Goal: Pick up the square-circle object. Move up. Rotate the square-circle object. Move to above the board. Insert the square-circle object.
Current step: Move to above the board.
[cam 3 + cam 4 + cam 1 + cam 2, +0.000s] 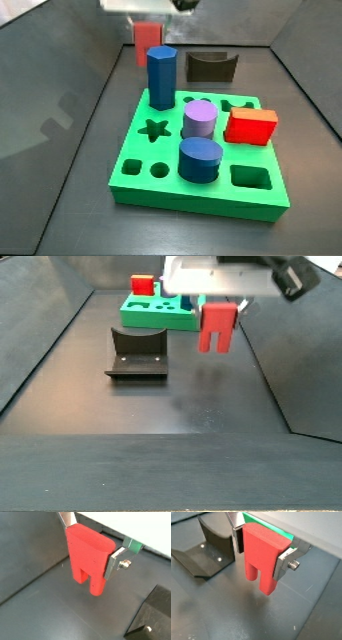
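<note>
My gripper (91,551) is shut on the salmon-red square-circle object (87,554), its silver fingers (117,562) clamping the block end. The two prongs hang down, clear of the dark floor. The hold shows the same in a wrist view (261,554). In a side view the gripper (218,308) holds the object (218,328) in the air beside the green board (158,316), not over it. In a side view the object (142,42) hangs behind the board (147,160), partly hidden by a blue prism (162,75). The gripper (144,24) is at that view's upper edge.
The board carries the blue prism, a purple cylinder (199,120), a blue cylinder (201,158) and a red cube (250,126). The dark fixture (138,351) stands on the floor near the board, also in both wrist views (204,552) (157,614). Dark sloped walls enclose the floor.
</note>
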